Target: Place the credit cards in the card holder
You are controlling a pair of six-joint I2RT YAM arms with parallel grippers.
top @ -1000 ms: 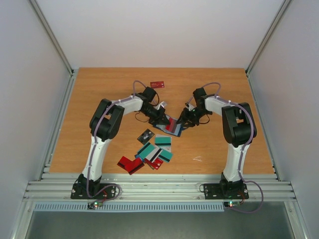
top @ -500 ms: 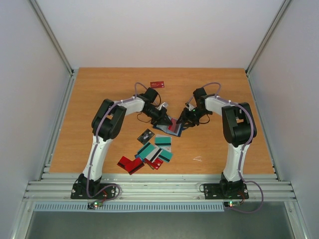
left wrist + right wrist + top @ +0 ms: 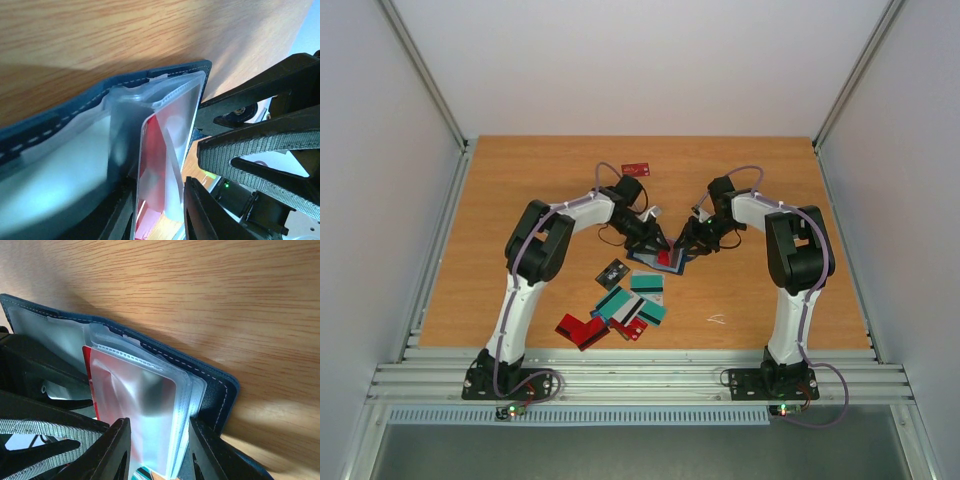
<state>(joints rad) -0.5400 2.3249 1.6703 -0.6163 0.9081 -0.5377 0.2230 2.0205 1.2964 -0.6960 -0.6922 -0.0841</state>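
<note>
The navy card holder [image 3: 655, 262] lies open at the table's middle, its clear sleeves standing up. My right gripper [image 3: 686, 243] is part open around the sleeve stack [image 3: 145, 405], inside the navy cover [image 3: 220, 385]. A red credit card [image 3: 152, 165] sits in the front sleeve, its edge [image 3: 89, 375] showing in the right wrist view. My left gripper [image 3: 160, 200] straddles that card and sleeve, open, with a gap on its right side. In the top view the left gripper [image 3: 660, 243] is close to the right one. More credit cards [image 3: 625, 305], teal, red and white, lie loose nearer the bases.
A dark card [image 3: 613, 272] lies just left of the holder, a red pair [image 3: 582, 328] at the pile's left end, and a single red card [image 3: 636, 169] far back. A small white scrap [image 3: 717, 319] lies near the right arm. Metal rails border the table.
My left gripper slid right toward the holder, carrying the red card deeper into the sleeve, then its jaws parted. The right gripper has held still.
</note>
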